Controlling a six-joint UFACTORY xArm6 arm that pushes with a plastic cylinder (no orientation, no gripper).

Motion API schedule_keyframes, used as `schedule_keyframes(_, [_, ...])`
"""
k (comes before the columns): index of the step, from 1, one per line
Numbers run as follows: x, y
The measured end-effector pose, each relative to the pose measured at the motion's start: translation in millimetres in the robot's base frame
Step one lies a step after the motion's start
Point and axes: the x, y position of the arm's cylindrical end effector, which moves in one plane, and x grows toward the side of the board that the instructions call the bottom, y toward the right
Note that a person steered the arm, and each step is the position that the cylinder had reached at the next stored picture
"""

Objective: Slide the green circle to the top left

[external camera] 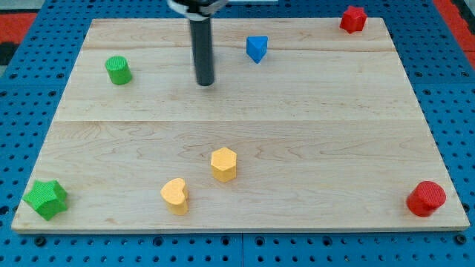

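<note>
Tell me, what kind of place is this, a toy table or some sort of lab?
Most likely a robot test bench. A wooden board lies on a blue plate of holes. My tip rests between the green circle and the blue block, touching neither.

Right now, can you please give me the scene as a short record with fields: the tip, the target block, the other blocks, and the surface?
tip: my tip rests on the board, apart from every block
target: green circle, to the view's left of my tip, near the top left
nearest other block: blue block, to the view's upper right of my tip
centre blocks: yellow hexagon; yellow heart
corner blocks: green star bottom left; red circle bottom right; red block top right
surface: wooden board
</note>
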Motion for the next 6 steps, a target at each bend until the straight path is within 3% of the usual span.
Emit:
schedule_keyframes(4, [0, -107])
schedule_keyframes(6, [-39, -145])
